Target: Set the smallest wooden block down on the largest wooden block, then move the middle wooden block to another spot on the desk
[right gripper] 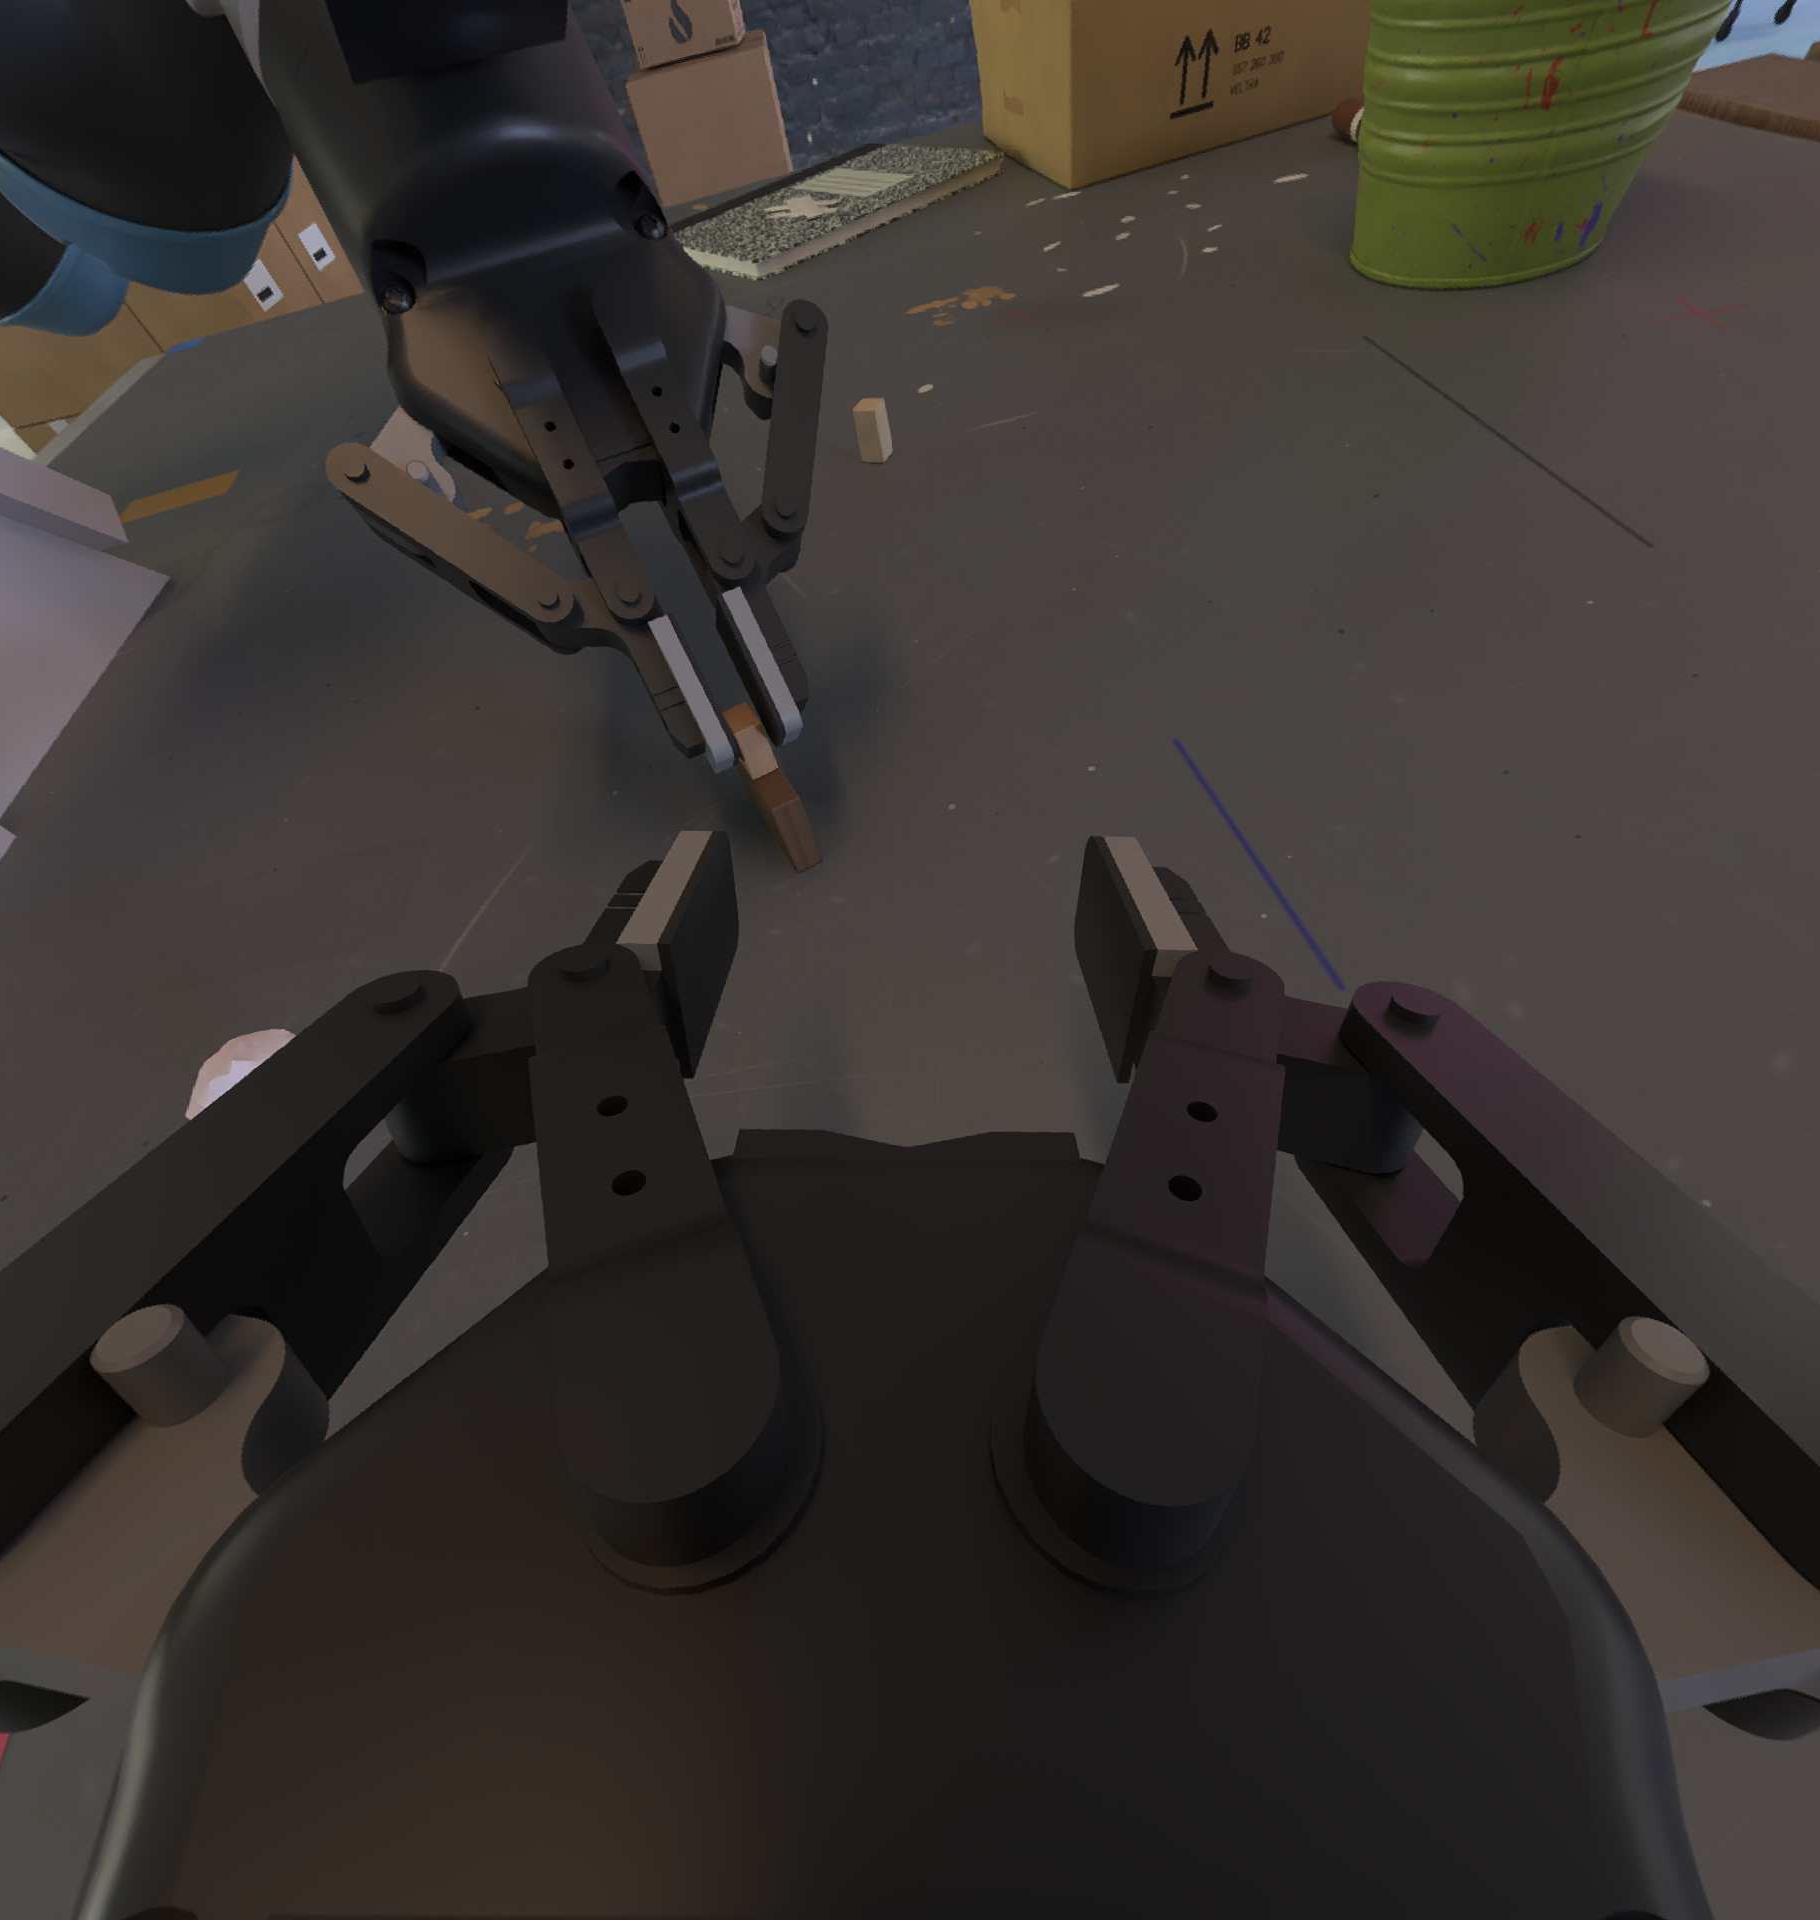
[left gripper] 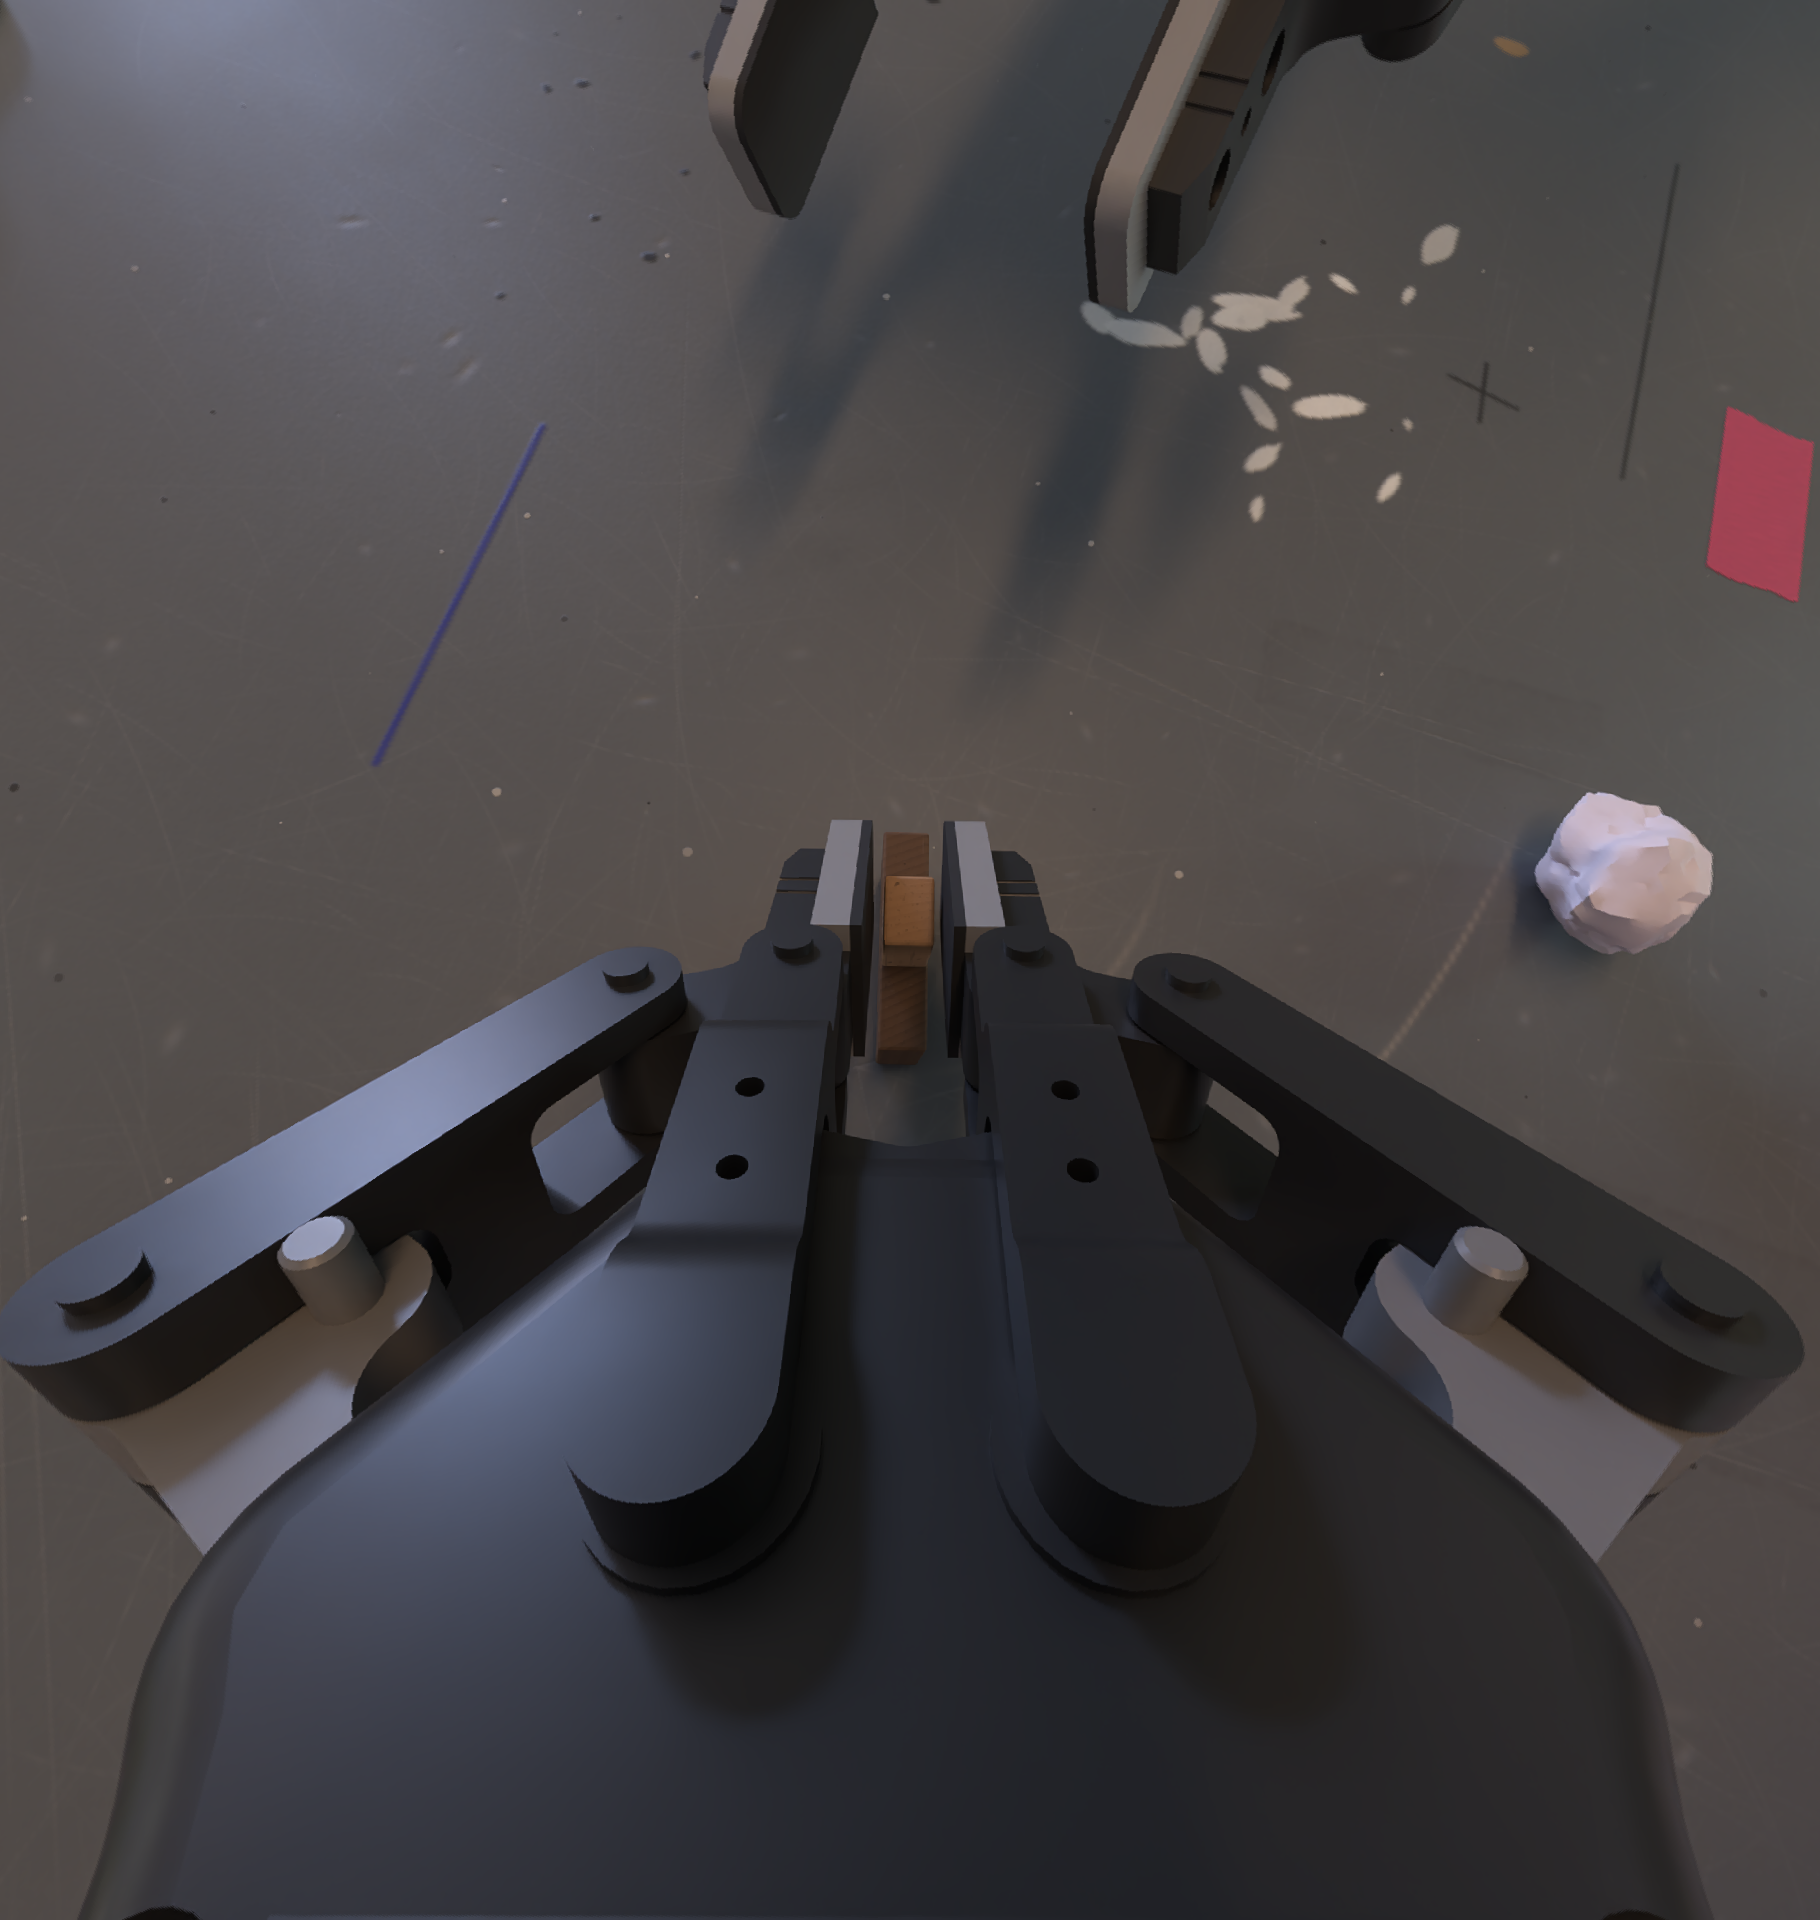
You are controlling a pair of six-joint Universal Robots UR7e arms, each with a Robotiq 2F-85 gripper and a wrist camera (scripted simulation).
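My left gripper [left gripper: 906, 844] is slightly open around the smallest block [left gripper: 907, 910], a light cube, which rests on top of the largest block [left gripper: 903, 1023], a long dark-brown piece lying on the desk. The right wrist view shows the same: the left gripper [right gripper: 755, 743], the small block [right gripper: 748, 740] and the dark block [right gripper: 790, 826] under it. The middle block [right gripper: 872, 429], pale, stands alone farther back. My right gripper [right gripper: 901, 904] is open and empty, hovering just in front of the dark block; its fingers [left gripper: 771, 114] show at the top of the left wrist view.
A crumpled white paper ball [left gripper: 1625, 885] and a red tape patch [left gripper: 1760, 504] lie to the right. A green bucket [right gripper: 1508, 145], a cardboard box [right gripper: 1145, 83] and a speckled notebook [right gripper: 844, 203] stand at the back. A pale box [right gripper: 23, 613] sits at the left.
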